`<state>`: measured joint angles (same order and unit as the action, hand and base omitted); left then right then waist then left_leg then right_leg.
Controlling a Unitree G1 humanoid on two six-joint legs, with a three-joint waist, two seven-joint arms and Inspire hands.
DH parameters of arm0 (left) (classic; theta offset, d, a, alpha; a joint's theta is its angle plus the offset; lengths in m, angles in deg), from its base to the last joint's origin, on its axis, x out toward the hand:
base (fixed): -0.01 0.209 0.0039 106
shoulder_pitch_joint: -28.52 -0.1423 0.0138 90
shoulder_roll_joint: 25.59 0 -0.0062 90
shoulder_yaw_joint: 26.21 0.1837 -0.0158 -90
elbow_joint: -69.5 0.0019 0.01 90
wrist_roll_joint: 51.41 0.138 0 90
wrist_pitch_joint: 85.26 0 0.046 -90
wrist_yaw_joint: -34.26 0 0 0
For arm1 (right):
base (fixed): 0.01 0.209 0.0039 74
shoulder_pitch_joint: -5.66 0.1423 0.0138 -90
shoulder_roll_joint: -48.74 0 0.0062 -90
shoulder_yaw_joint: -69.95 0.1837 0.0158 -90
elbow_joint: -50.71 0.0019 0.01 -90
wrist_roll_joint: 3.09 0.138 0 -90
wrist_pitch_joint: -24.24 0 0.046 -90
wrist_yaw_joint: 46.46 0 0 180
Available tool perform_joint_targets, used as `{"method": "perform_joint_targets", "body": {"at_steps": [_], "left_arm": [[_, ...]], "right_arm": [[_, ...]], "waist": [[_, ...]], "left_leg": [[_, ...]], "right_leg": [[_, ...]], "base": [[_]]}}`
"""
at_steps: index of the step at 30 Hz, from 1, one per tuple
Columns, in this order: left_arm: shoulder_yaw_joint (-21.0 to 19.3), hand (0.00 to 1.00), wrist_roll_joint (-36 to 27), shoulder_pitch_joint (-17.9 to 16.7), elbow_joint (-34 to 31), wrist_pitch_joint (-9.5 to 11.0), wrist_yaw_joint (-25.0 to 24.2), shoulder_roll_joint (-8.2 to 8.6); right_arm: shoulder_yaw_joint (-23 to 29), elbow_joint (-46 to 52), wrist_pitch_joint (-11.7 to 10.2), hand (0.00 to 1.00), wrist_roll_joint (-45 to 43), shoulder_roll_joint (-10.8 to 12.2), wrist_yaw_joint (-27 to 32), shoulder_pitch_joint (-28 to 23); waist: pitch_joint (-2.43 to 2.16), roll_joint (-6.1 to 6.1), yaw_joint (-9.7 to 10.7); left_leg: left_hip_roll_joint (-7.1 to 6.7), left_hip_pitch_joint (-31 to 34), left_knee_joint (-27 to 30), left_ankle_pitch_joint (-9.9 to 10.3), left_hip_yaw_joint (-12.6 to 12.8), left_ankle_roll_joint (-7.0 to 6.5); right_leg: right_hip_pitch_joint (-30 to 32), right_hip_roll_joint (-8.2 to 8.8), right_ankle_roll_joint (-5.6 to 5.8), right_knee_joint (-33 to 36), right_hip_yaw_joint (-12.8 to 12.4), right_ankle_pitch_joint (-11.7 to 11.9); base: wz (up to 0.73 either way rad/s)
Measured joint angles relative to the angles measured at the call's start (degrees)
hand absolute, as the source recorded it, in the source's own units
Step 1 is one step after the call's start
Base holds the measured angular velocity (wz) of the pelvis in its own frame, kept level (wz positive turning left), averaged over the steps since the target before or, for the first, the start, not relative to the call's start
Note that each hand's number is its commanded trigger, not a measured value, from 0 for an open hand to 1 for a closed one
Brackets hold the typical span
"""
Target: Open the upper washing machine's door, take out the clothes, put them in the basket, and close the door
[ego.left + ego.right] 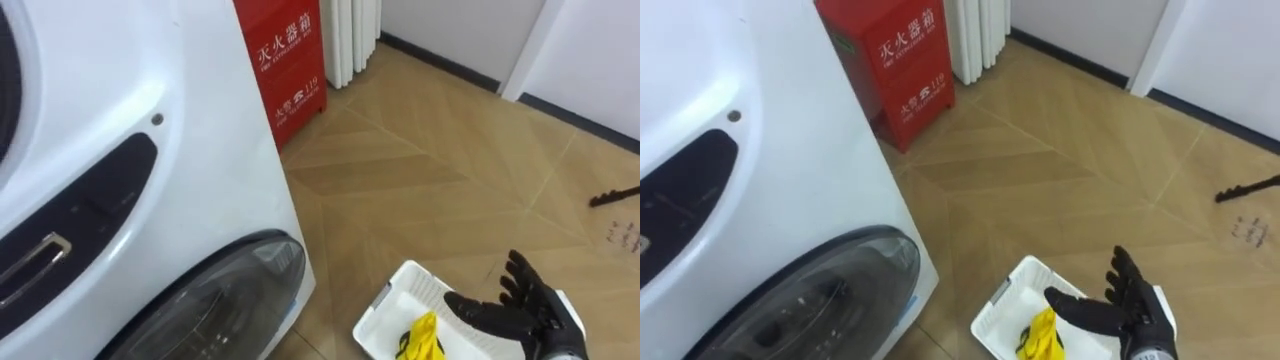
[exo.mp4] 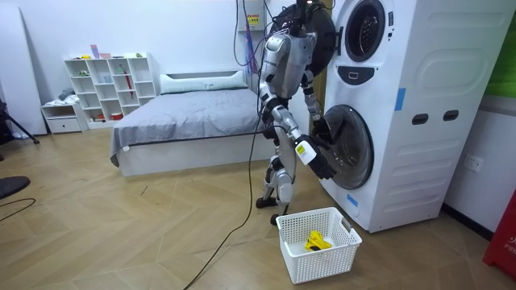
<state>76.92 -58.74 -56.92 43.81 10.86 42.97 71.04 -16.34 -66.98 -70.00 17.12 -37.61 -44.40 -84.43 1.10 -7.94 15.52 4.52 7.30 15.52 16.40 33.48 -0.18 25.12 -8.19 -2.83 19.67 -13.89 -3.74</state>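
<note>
Nearest to us is the right hand, spread wide and holding nothing, hanging just above the white laundry basket. Inside the basket, under the thumb side of the hand, lies a yellow garment. It is crumpled against the basket's floor, and the hand does not touch it. We judge that an open hand over the basket fits a drop-off spot: the basket stands on the wooden floor right beside the washing machine, so a garment needs only a short swing from drum to basket.

The machine's white front is close on our left, with its lower door of dark glass bulging toward us. We cannot tell from here whether that door is latched or ajar, nor whether more clothes sit behind it. A red fire-extinguisher cabinet stands past the machine's corner, well apart from the work.

From the room view the robot stands upright facing the machine, with the basket at its feet. Its left hand is up by the lower door's rim, dark against dark, and it is open. We think the next step is a reach back to the drum.
</note>
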Motion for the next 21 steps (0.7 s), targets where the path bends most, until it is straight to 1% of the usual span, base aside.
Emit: {"method": "perform_joint_targets", "body": {"at_steps": [1, 3, 4, 5, 6, 7, 8, 9, 10, 11, 12, 13, 14, 15, 16, 17, 18, 19, 20, 21], "left_arm": [[0.0, 0.0, 0.0, -0.6, -0.7, 0.7, 0.0, -0.28], [-0.7, 0.0, 0.1, -1.3, -0.7, 0.8, 0.0, -0.37], [-1.4, 0.0, 0.1, -2.0, -0.7, 0.9, -0.2, -0.42], [-1.7, 0.0, 0.1, -2.3, -0.7, 0.9, -0.2, -0.5], [-1.9, 0.0, 0.1, -2.9, -1.3, 1.0, -0.2, -1.0], [-1.9, 0.0, 0.1, -3.4, -1.4, 1.5, -0.2, -1.31], [-1.9, 0.0, 0.1, -3.4, -1.4, 1.7, -0.2, -1.45], [-1.9, 0.0, 0.1, -3.8, -1.3, 2.3, -0.2, -1.59], [-1.9, 0.0, 0.1, -4.6, -1.2, 3.1, -0.2, -1.64], [-1.9, 0.0, 0.1, -4.9, -1.3, 3.2, -0.2, -1.64], [-1.9, 0.0, 0.4, -5.8, -1.3, 3.3, -0.2, -1.68], [-2.8, 0.0, 0.5, -7.2, -1.4, 3.3, -0.2, -1.72], [-3.2, 0.0, 0.5, -8.0, -1.4, 3.3, -0.2, -1.72], [-4.1, 0.0, 0.6, -9.7, -1.5, 3.2, -0.2, -1.71], [-4.2, 0.0, 0.7, -11.2, -1.9, 3.2, 0.2, -1.87], [-4.3, 0.0, 0.7, -12.1, -1.9, 3.1, 0.4, -1.89], [-4.8, 0.0, 0.7, -13.4, -1.9, 3.0, 0.9, -1.86], [-5.7, 0.0, 1.0, -14.6, -1.8, 2.9, 1.5, -1.81], [-6.3, 0.0, 1.4, -15.5, -1.8, 2.9, 1.9, -1.82], [-7.8, 0.0, 1.7, -16.6, -1.7, 2.9, 2.3, -1.82]], "right_arm": [[0.0, 0.4, -0.1, 0.0, 0.2, 0.1, -0.2, -0.9], [0.0, 0.4, -0.1, 0.0, 1.4, 0.1, -0.4, -1.8], [0.1, 0.3, -0.1, 0.0, 2.1, 0.1, -0.3, -2.4], [0.2, 0.3, -0.1, 0.0, 2.2, 0.1, -0.3, -2.8], [0.4, 0.3, -0.1, 0.0, 2.9, 0.1, -0.3, -3.5], [0.5, 0.2, -0.5, 0.0, 4.2, 0.1, -0.2, -4.2], [0.5, 0.1, -1.0, 0.0, 4.8, 0.1, -0.2, -4.8], [0.3, -0.7, -2.2, 0.0, 6.0, 0.2, -0.2, -5.9], [0.4, -2.8, -3.0, 0.0, 6.7, 0.3, -0.3, -6.9], [0.4, -4.0, -3.1, 0.0, 7.1, 0.4, -0.3, -7.4], [0.4, -6.4, -3.2, 0.0, 7.9, 0.9, -0.1, -8.7], [0.4, -9.4, -3.2, 0.0, 8.7, 1.6, -0.1, -9.5], [0.4, -10.8, -3.2, 0.0, 8.8, 1.8, -0.1, -9.9], [0.4, -13.7, -3.1, 0.0, 9.2, 1.9, -0.2, -10.5], [0.7, -16.9, -3.2, 0.0, 9.6, 1.9, 0.1, -11.0], [1.1, -18.3, -3.2, 0.0, 9.8, 1.9, 0.3, -11.2], [2.1, -21.1, -3.2, 0.0, 10.7, 1.9, 0.7, -11.7], [2.5, -24.6, -3.2, 0.0, 11.0, 1.9, 1.1, -12.2], [2.6, -26.4, -3.2, 0.0, 11.0, 2.0, 1.1, -12.3], [3.1, -29.3, -3.2, 0.0, 10.8, 2.7, 1.1, -12.4]], "waist": [[-0.12, 0.37, -0.1], [-0.19, 0.9, -0.3], [-0.28, 1.09, -0.3], [-0.32, 1.22, -0.3], [-0.45, 1.55, -0.3], [-0.45, 1.63, -0.6], [-0.49, 1.75, -0.8], [-0.55, 1.91, -1.4], [-0.68, 2.22, -1.5], [-0.78, 2.43, -1.6], [-0.93, 3.12, -2.1], [-1.1, 4.13, -3.0], [-1.19, 4.62, -3.4], [-1.16, 5.21, -3.8], [-1.21, 5.68, -3.7], [-1.26, 5.9, -3.9], [-1.35, 6.29, -4.8], [-1.36, 6.62, -5.1], [-1.44, 6.83, -5.4], [-1.29, 7.18, -6.5]], "left_leg": [[-0.01, -0.3, 0.0, 0.0, -0.8, 0.0], [0.0, -0.7, 0.0, 0.0, -1.7, 0.0], [0.05, -1.0, -0.1, 0.0, -2.7, 0.0], [0.09, -1.2, -0.1, 0.0, -3.0, 0.0], [0.12, -1.6, -0.3, 0.0, -3.8, 0.01], [0.19, -2.4, -0.9, 0.0, -3.9, 0.04], [0.2, -2.9, -1.3, 0.0, -4.0, 0.04], [0.29, -4.0, -2.0, 0.0, -4.7, 0.05], [0.44, -5.0, -2.3, 0.0, -6.0, 0.07], [0.52, -5.6, -2.4, 0.0, -6.4, 0.07], [0.68, -6.9, -2.9, -0.1, -7.3, 0.2], [0.73, -8.1, -3.3, -0.2, -7.8, 0.37], [0.73, -8.7, -3.6, -0.3, -8.2, 0.45], [0.71, -9.7, -4.0, -0.3, -9.8, 0.58], [0.7, -10.4, -4.2, -0.4, -11.5, 0.7], [0.71, -10.8, -4.3, -0.4, -12.0, 0.7], [0.65, -11.5, -4.3, -0.4, -12.8, 0.7], [0.61, -12.1, -4.6, -0.4, -13.8, 0.7], [0.57, -12.4, -4.8, -0.4, -14.2, 0.75], [0.5, -13.1, -5.1, -0.5, -15.0, 0.78]], "right_leg": [[-0.4, -0.01, -0.07, -0.1, 0.1, 0.0], [-1.2, 0.06, -0.09, -0.3, 0.5, -0.1], [-1.9, 0.22, -0.21, -1.0, 1.3, 0.0], [-2.3, 0.29, -0.24, -1.2, 1.6, 0.1], [-2.9, 0.56, -0.29, -1.4, 2.4, 0.0], [-4.1, 0.61, -0.35, -2.2, 3.4, 0.1], [-4.6, 0.5, -0.39, -2.3, 3.8, 0.0], [-6.1, 0.62, -0.46, -3.2, 4.7, 0.1], [-7.9, 0.88, -0.52, -4.1, 5.9, 0.0], [-8.8, 1.06, -0.59, -4.6, 6.7, 0.0], [-10.7, 1.23, -0.74, -5.4, 7.8, -0.2], [-12.3, 1.41, -0.85, -5.9, 8.5, -0.3], [-12.9, 1.69, -0.92, -6.0, 8.9, -0.5], [-14.5, 1.99, -0.92, -6.5, 10.3, -0.9], [-16.2, 2.12, -0.91, -7.6, 11.7, -0.9], [-17.0, 2.13, -0.92, -8.0, 12.4, -1.0], [-18.1, 2.33, -0.82, -8.3, 13.0, -1.2], [-19.3, 2.83, -0.78, -9.0, 14.1, -1.3], [-19.8, 3.02, -0.72, -9.1, 14.5, -1.4], [-20.7, 3.18, -0.72, -9.1, 15.1, -1.7]], "base": [[0.07], [0.1], [0.17], [0.27], [0.35], [0.36], [0.36], [0.43], [0.5], [0.6], [0.5], [0.41], [0.45], [0.63], [0.67], [0.57], [0.46], [0.47], [0.41], [0.28]]}}
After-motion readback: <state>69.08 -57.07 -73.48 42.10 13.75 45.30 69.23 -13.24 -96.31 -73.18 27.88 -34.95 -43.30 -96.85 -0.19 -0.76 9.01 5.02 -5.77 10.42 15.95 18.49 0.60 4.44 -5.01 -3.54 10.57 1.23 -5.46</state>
